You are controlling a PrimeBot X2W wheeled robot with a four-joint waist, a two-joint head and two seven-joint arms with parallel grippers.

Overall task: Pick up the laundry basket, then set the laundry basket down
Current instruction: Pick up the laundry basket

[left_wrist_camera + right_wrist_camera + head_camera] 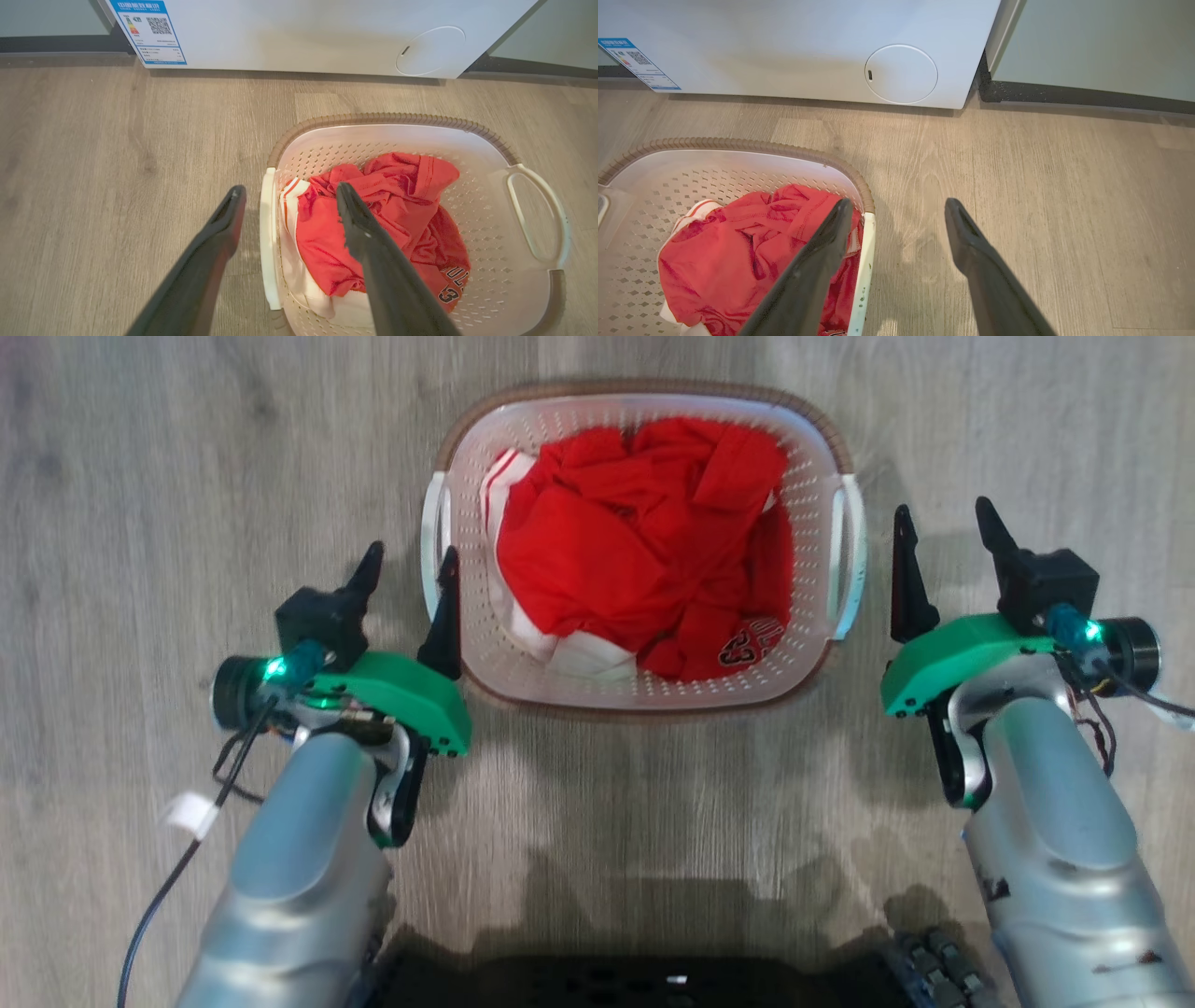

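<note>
Laundry basket (653, 691) on floor (140, 476) at 12 o'clock, not lifted yet. Left gripper (412, 555) at its 9, right gripper (941, 510) at its 3. Fingers open, gripping nothing. Pickup + set-down both remain.

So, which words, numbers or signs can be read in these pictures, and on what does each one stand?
"3", under letters that look like "ULL", partly folded away: on the red jersey in the laundry basket.
Blue-framed label with a QR code, on the white washing machine: its print is too small to read.
</note>
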